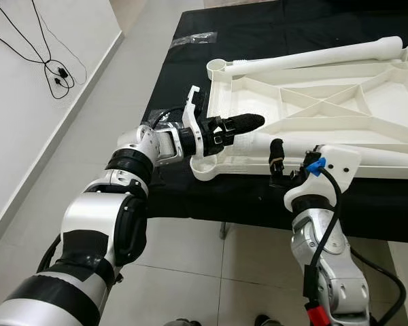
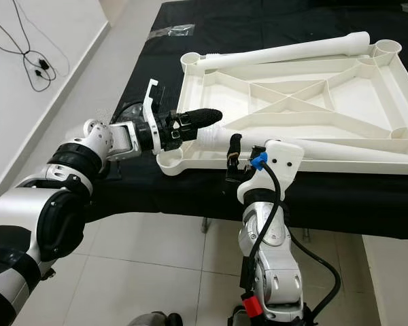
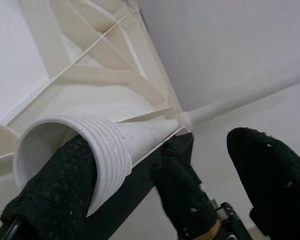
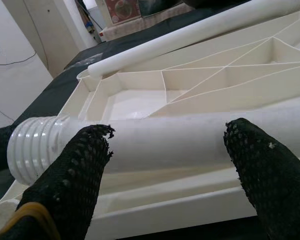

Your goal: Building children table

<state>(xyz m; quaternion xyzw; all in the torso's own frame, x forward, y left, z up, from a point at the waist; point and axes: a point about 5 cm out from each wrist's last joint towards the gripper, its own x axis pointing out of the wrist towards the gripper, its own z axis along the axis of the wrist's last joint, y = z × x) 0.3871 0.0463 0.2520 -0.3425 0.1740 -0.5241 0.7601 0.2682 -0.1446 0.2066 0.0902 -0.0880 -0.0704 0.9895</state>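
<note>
The white plastic tabletop (image 2: 313,102) is lying upside down, ribs up, on a black-covered work surface (image 2: 258,27). Its near-left corner socket (image 2: 173,161) is projecting toward me over the near edge. My grippers are open at one white table leg (image 2: 313,146), which is lying along the tabletop's near rim with its threaded end (image 4: 35,147) pointing left toward that socket. My left gripper (image 2: 190,122) is open at the threaded mouth, one finger (image 3: 55,190) appearing to sit inside the hollow end. My right gripper (image 2: 232,155) is reaching up from below the near edge, its fingers (image 4: 75,175) spread apart along the shaft, not clearly clamping it. A second leg (image 2: 285,51) is lying loose along the far rim. In my judgement, no leg is screwed in yet, so all the leg fitting remains. The room is showing pale floor tiles (image 2: 156,265) and, at far left, a white wall (image 1: 27,102) with a dangling black cable (image 1: 54,68).
</note>
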